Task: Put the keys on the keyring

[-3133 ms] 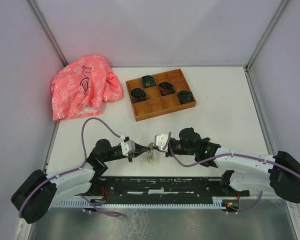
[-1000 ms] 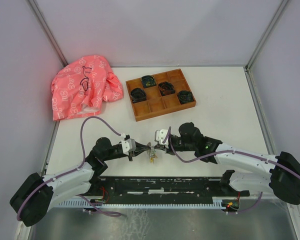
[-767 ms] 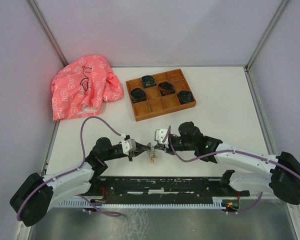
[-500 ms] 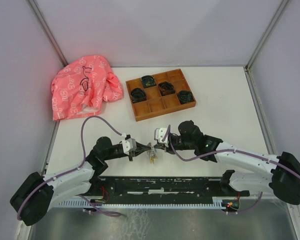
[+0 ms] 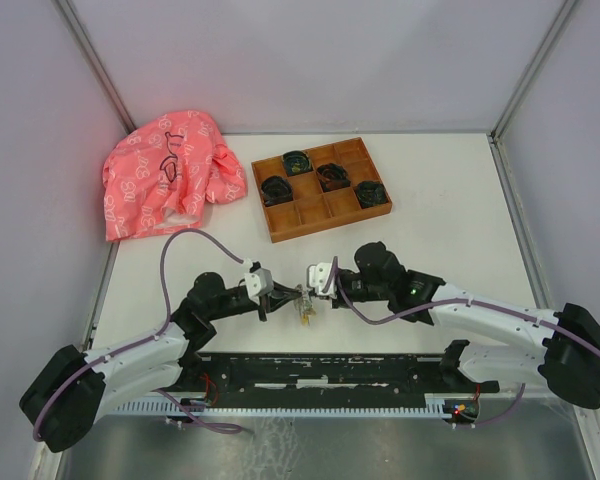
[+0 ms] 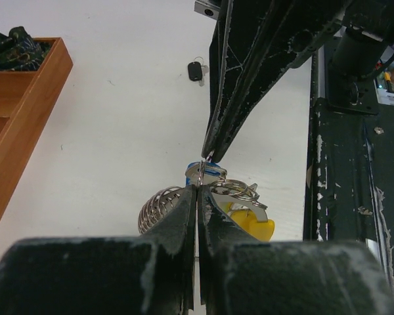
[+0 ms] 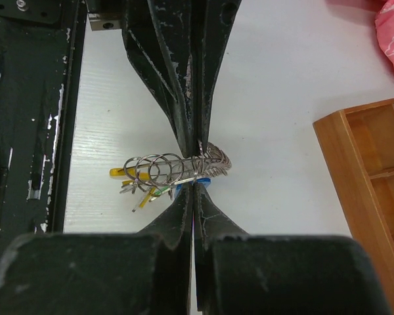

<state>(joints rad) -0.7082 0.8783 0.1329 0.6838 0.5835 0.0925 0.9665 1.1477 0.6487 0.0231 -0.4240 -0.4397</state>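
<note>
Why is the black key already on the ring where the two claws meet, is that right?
No. The black key lies loose on the table, apart from the ring; the left wrist view shows it. The left claw and right claw do meet at the ring.

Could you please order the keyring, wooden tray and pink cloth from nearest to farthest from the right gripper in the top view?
1. keyring, right at the right gripper.
2. wooden tray, behind it.
3. pink cloth, back left.
</note>
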